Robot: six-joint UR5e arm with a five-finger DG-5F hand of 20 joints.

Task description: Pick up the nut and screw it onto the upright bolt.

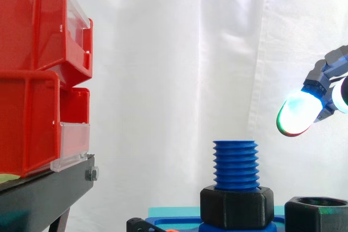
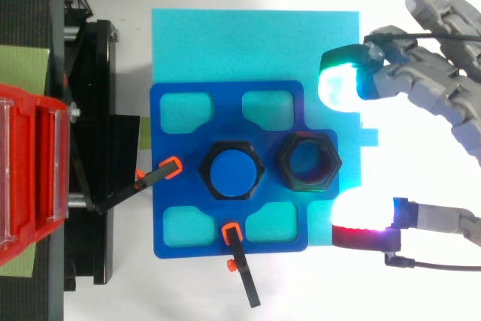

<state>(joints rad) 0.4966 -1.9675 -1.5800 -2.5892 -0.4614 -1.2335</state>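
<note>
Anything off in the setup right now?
Nothing askew or damaged. The blue bolt stands upright, the loose black nut lies flat beside it on the blue plate, and the robot hand is open, clear of both. One note: a second black hex nut already sits around the bolt's base.

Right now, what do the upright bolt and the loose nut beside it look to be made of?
The bolt looks like plastic: uniform matte blue, with coarse, chunky threads and no metallic glint. The nut also looks like plastic: matte black, with thick walls and a dull sheen on its flat faces. Both are possibly printed, though that is uncertain.
</note>
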